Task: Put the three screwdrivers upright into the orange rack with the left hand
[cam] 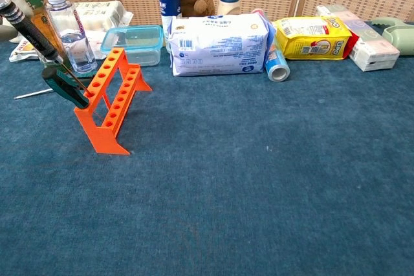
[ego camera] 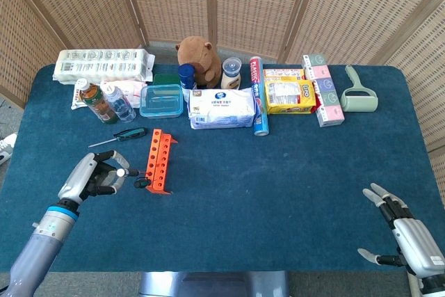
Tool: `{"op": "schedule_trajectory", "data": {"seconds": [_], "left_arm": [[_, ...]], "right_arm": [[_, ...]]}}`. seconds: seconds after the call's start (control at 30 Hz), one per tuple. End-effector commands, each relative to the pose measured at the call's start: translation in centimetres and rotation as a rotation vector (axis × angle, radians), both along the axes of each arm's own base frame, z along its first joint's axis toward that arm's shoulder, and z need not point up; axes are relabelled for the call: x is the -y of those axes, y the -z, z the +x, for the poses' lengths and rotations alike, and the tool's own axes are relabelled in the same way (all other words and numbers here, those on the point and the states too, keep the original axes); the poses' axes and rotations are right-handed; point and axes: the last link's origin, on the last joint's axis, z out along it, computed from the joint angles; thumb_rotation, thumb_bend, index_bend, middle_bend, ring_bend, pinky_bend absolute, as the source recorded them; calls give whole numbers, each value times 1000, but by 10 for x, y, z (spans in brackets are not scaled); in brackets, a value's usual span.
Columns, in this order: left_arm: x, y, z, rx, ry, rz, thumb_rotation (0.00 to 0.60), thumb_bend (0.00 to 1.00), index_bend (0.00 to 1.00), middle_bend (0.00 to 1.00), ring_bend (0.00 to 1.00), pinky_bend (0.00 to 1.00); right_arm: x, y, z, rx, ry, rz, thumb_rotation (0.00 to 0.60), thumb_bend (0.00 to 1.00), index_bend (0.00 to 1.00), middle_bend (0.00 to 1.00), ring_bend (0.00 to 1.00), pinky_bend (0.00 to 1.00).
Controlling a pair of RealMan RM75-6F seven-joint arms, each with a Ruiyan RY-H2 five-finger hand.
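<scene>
The orange rack [ego camera: 158,162] [cam: 110,103] stands left of the table's middle. A green-handled screwdriver [ego camera: 142,183] [cam: 65,86] leans outward from a hole at the rack's near end. My left hand [ego camera: 94,179] is just left of the rack and grips a black-handled screwdriver [ego camera: 122,172] [cam: 31,31]; it is tilted, with the tip pointing down toward the rack's near end. A third screwdriver [ego camera: 121,135] lies flat on the cloth behind the hand, with only its shaft [cam: 32,93] showing in the chest view. My right hand [ego camera: 407,231] hovers open at the near right edge.
Along the back stand bottles [ego camera: 104,102], a clear lidded box [ego camera: 161,100], a wipes pack [ego camera: 222,108], a plush toy [ego camera: 198,57], a yellow bag [ego camera: 288,94], boxes [ego camera: 323,90] and a lint roller [ego camera: 359,94]. Wicker screens close off the far side.
</scene>
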Motion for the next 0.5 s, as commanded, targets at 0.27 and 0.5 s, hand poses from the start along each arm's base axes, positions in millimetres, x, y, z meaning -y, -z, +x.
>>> {"op": "schedule_trajectory", "data": {"seconds": [0.27,0.5], "left_arm": [[-17,14,-4,-3,-40,-22,600,414,515,900,884,919],[-22,20,-4,-27,-49,-35,600,413,515,900,884,918]], "right_arm": [[1,0,-1,0,3,-1,600,0,64,1,58,46],[1,-1,-1,1,4,-2,600,0,64,1,58,46]]}}
